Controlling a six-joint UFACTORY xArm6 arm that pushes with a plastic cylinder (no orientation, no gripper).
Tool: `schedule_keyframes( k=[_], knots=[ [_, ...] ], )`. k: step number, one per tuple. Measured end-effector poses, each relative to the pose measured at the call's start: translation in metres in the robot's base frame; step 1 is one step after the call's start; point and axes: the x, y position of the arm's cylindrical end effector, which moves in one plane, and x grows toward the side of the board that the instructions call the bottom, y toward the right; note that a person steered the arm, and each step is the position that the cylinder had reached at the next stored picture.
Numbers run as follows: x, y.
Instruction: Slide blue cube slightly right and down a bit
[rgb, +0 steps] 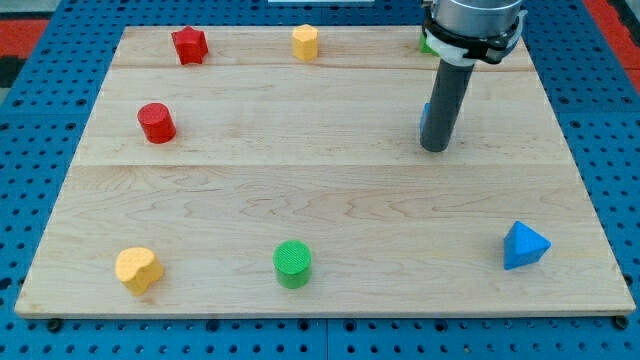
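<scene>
The blue cube (426, 114) is almost wholly hidden behind the dark rod; only a thin blue sliver shows at the rod's left edge, in the upper right part of the wooden board (320, 200). My tip (435, 148) rests on the board right in front of the cube, touching or nearly touching it. The rod hangs down from the arm's grey head at the view's top right.
A red star block (189, 45) and a yellow hexagonal block (305, 42) lie near the top edge. A green block (428, 44) peeks out behind the arm. A red cylinder (156, 122) is at left. A yellow heart block (138, 269), green cylinder (293, 264) and blue triangular block (524, 246) lie near the bottom.
</scene>
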Motion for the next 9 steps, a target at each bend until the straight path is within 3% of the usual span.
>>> schedule_keyframes(
  k=[1, 2, 4, 6, 8, 9],
  knots=[
    [0.0, -0.037],
    [-0.015, -0.001],
    [-0.034, -0.041],
    [-0.059, -0.015],
    [-0.027, 0.038],
    [-0.047, 0.011]
  ],
)
